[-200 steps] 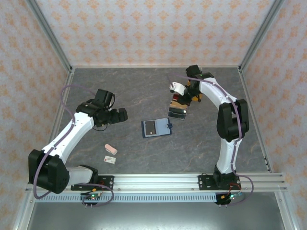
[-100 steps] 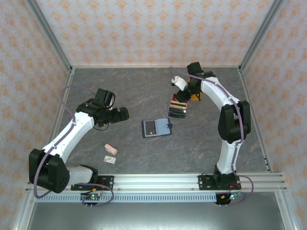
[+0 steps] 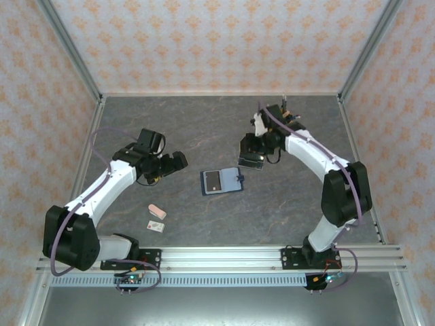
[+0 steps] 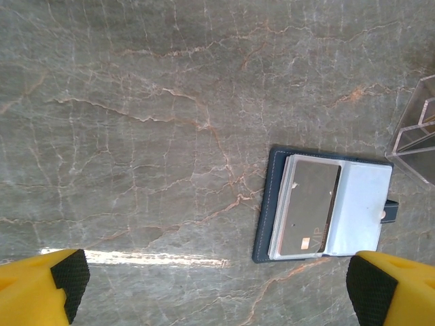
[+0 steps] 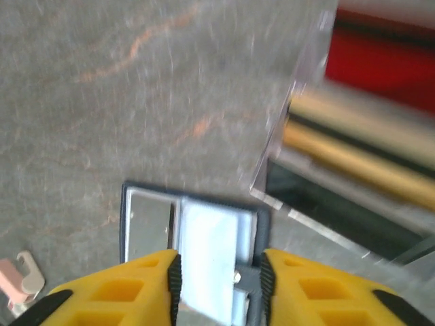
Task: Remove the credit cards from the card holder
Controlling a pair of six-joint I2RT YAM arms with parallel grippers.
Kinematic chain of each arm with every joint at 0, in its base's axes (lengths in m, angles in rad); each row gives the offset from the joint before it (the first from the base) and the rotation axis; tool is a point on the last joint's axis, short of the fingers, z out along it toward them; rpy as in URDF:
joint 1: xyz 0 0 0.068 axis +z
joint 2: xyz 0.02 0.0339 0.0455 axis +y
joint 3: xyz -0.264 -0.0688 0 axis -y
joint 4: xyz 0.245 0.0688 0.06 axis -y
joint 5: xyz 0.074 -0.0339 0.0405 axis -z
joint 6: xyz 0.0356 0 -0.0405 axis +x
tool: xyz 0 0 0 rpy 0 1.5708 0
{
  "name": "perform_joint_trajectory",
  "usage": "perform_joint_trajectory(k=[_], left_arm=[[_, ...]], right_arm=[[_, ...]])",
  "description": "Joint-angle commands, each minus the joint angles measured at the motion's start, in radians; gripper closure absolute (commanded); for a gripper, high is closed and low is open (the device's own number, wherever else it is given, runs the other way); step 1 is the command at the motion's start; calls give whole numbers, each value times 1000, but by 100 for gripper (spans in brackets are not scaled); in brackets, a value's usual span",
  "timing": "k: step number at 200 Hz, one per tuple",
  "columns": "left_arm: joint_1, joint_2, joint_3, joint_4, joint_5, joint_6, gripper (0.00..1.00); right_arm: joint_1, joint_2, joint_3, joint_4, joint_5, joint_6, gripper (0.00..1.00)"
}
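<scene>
The dark navy card holder lies open on the table, and a grey credit card sits in its left pocket. From my right wrist camera, the holder appears between my right gripper's fingers. My right gripper is open with nothing in it, and it hovers by the clear tray. A tan credit card and a red one stand in that tray. My left gripper is wide open with nothing in it, left of the holder.
A pink block and a small white card lie near the front left. The tray's clear corner stands just beyond the holder. Metal frame posts and patterned walls ring the grey marble table.
My right gripper has opened and drawn back from the tray toward the holder, its arm swinging right. My left gripper has crept a little right toward the holder.
</scene>
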Motion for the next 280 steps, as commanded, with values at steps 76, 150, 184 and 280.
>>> perform_joint_trajectory(k=[76,150,184,280], left_arm=[[8,46,-59,122,67,-74,0],[-2,30,-82,147,78,-118,0],[-4,36,-69,124,71,-107,0],[-51,94,-63,208,108,-150,0]], right_arm=[[218,118,-117,280,4,435,63],[221,236,-83,256,-92,377,70],[220,260,-65,226,-122,331,75],[220,279,-63,232,-171,307,84]])
